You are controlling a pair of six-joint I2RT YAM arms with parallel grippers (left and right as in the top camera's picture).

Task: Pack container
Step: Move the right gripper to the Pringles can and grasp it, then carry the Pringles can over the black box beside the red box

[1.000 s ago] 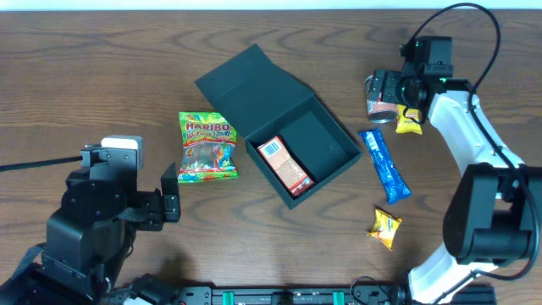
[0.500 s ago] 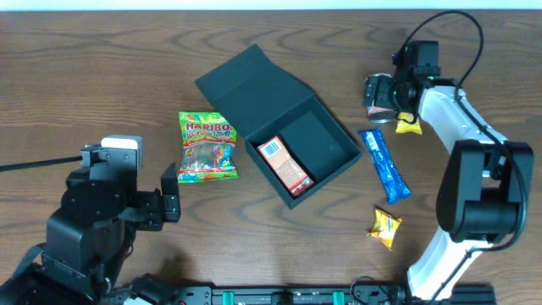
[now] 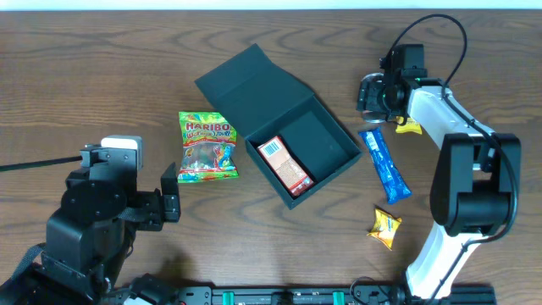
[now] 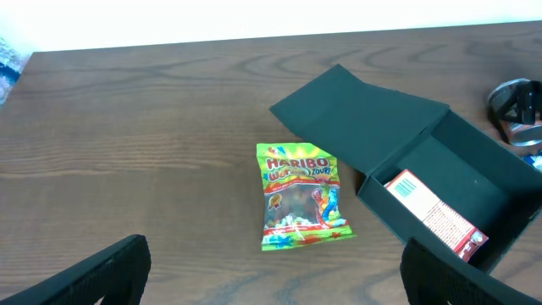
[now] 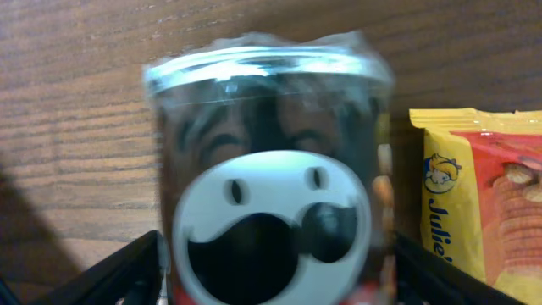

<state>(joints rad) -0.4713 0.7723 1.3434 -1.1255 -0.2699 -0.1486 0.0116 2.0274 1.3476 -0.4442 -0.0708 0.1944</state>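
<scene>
In right end effector, chip can

Wooden table: container is set centrally, with gummy bag at 9 o'clock, blue bar at 3 o'clock and yellow packet at 4 o'clock.

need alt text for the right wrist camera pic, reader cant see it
A small snack can with a moustached cartoon face and a clear lid fills the frame, clamped between the dark fingers of the right gripper. A yellow Julie's biscuit pack lies just right of it on the brown wooden table.
</scene>
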